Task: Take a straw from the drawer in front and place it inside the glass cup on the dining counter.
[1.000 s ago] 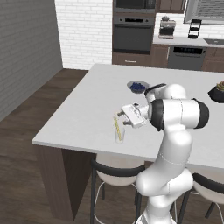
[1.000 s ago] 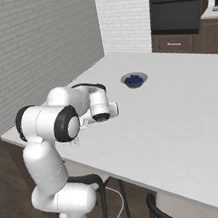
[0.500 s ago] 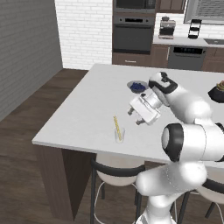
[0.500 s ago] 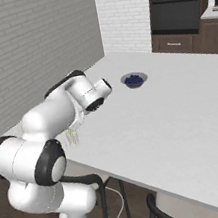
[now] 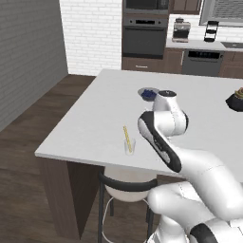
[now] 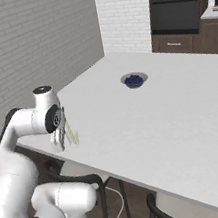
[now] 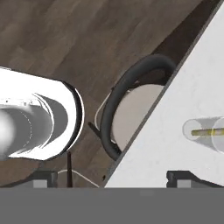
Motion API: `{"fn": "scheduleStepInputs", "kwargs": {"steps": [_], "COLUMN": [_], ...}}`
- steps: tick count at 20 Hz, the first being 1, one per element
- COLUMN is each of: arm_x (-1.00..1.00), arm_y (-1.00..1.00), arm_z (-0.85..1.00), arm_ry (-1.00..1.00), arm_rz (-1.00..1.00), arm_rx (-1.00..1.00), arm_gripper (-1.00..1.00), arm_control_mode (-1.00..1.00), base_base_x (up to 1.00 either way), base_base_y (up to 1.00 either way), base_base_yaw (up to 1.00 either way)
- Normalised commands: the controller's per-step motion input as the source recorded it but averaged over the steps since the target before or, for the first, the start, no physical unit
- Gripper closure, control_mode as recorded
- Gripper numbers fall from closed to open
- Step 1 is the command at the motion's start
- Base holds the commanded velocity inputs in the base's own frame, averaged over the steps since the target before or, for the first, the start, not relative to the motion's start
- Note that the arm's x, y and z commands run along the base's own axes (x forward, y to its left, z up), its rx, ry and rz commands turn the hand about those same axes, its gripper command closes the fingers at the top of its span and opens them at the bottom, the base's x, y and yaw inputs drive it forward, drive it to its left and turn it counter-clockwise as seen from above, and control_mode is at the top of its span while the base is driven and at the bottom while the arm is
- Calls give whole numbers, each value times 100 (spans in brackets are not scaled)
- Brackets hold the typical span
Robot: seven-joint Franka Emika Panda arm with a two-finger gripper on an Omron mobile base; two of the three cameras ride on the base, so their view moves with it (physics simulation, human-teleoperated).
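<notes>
From the left, one grey brick wall (image 5: 28,52) runs along that side, with a broad strip of dark wood floor (image 5: 23,156) between it and the dining counter (image 5: 95,114), plenty of open room there. The counter's near left corner juts over a dark brown side panel (image 5: 64,190). One stool (image 5: 126,182) with a black curved backrest and pale seat sits tucked under the near edge; from the hand camera the same stool (image 7: 131,109) lies just beside the counter's edge (image 7: 153,144).

Close to that near edge stands one glass cup (image 5: 129,146), and one straw (image 5: 126,138) rests inside it, leaning up and away toward the far left. In the right base view the glass cup (image 6: 73,139) and straw (image 6: 70,130) sit just beside the arm's wrist. The hand camera sees the glass cup (image 7: 202,133) from the side with the straw (image 7: 205,131) running lengthwise inside it.

The gripper (image 7: 111,179) shows as two dark tips at the bottom, set wide apart, with nothing between them, hanging over the counter edge and stool.

Further right, one small bowl (image 5: 148,94) of dark blue things sits mid-counter, well apart from the cup, with bare white top between. One dark object (image 5: 236,100) rests at the right edge. At the far wall stands one oven (image 5: 144,40).
</notes>
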Motion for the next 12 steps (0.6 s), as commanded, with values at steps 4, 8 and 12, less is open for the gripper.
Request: {"fn": "scheduleStepInputs", "kwargs": {"steps": [4,8,12], "arm_x": [-69,-19,-11], "arm_y": [0,0,0], "arm_z": [-20,-1,0], "arm_ry": [-52,-28,-19], "arm_rz": [0,0,0], "arm_rx": [-41,-3,0], "arm_gripper": [-100,-100,-100], "arm_control_mode": [-100,-100,-100], "base_base_x": [0,0,0], "base_base_y": [0,0,0], "base_base_yaw": [0,0,0]}}
